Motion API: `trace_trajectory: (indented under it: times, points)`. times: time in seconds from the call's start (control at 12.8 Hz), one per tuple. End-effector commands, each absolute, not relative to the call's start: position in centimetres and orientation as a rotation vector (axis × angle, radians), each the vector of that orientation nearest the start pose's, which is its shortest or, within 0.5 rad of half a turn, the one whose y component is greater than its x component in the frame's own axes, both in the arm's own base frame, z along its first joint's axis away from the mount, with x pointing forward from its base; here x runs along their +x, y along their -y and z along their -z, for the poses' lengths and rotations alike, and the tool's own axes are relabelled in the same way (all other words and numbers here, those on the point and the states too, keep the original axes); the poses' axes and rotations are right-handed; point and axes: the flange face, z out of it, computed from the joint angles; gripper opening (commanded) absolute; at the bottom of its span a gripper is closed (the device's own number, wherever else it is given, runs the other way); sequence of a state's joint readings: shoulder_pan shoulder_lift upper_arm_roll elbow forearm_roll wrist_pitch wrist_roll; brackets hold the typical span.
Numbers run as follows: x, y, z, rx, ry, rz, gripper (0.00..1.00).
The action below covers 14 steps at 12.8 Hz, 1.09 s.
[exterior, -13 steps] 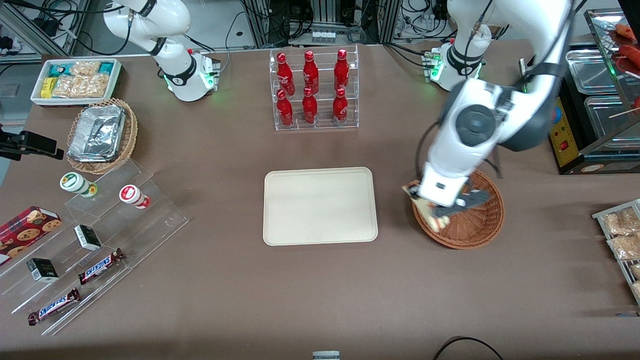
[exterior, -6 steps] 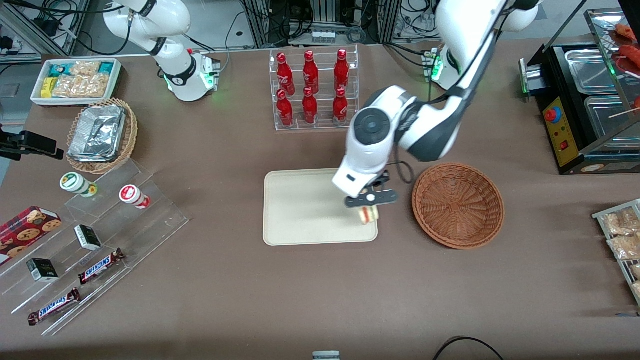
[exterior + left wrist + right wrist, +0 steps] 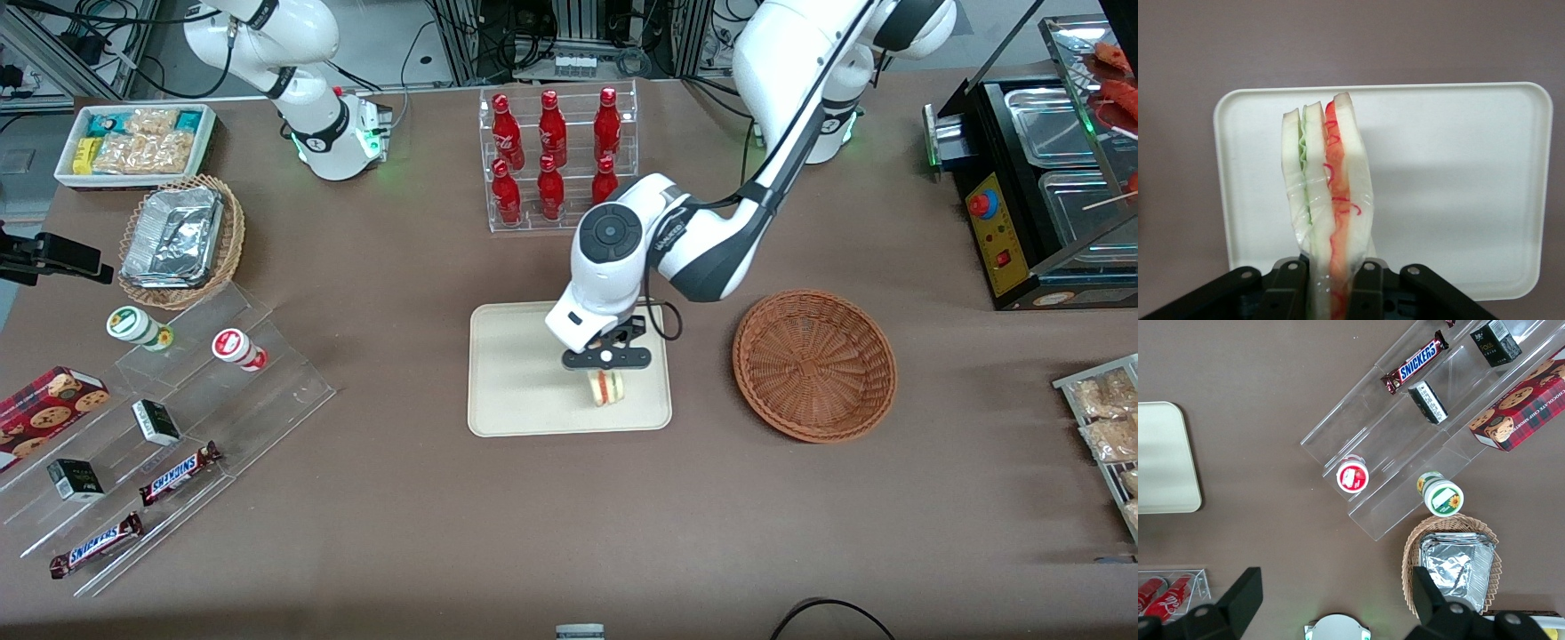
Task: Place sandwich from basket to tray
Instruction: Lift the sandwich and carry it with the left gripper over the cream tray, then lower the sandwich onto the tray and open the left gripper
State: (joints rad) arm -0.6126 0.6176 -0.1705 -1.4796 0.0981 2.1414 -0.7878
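Observation:
My left gripper is shut on the sandwich, a wedge of pale bread with red-orange and green filling, and holds it above the cream-beige tray, over the part nearer the front camera. In the left wrist view the sandwich stands upright between the two black fingers, in clear wrap, with the tray under it. The reddish-brown wicker basket sits beside the tray toward the working arm's end, with nothing in it.
A clear rack of red bottles stands farther from the front camera than the tray. A tan basket with foil containers, a white bin of snacks and clear steps with snack items lie toward the parked arm's end.
My gripper lifted the sandwich out of the basket and carried it sideways over the tray, toward the parked arm's end. The basket now holds nothing.

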Motion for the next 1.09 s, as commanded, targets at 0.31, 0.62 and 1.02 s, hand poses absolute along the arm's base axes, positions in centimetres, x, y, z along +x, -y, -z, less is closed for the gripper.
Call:
trace_trajectory:
  times: [0.31,0.62,1.02]
  points:
    - [51.5,52.2,-28.3,-3.205,-0.214,0.099,0.00]
    - [50.6,53.2,-25.4,-3.205,-0.255,0.092,0.00]
    - [50.2,53.1,-23.5,-3.188,-0.260,0.057,0.00]
